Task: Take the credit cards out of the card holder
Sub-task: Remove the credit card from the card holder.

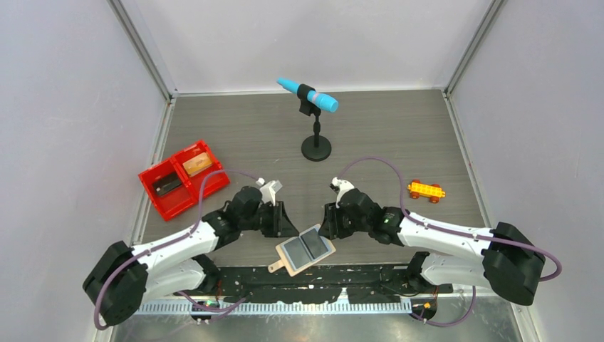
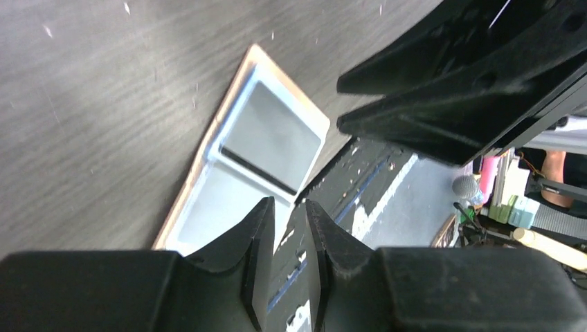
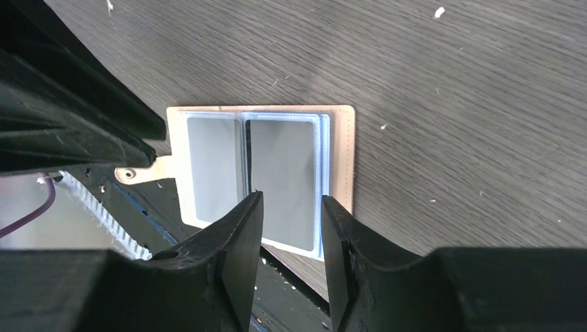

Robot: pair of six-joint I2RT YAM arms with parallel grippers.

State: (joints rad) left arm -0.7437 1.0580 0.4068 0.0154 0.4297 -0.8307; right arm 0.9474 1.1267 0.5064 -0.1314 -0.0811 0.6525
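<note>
The tan card holder lies open at the table's near edge, its grey-blue sleeves facing up and its tab pointing left. My left gripper hovers by its left half, jaws a narrow gap apart with nothing between them. My right gripper is open over the right sleeve, holding nothing. A dark credit card and a tan-orange credit card lie in the red tray.
The red tray sits at the left side of the table. A blue microphone on a black stand stands at the back centre. An orange-yellow toy car rests at the right. The holder partly overhangs the table's front edge.
</note>
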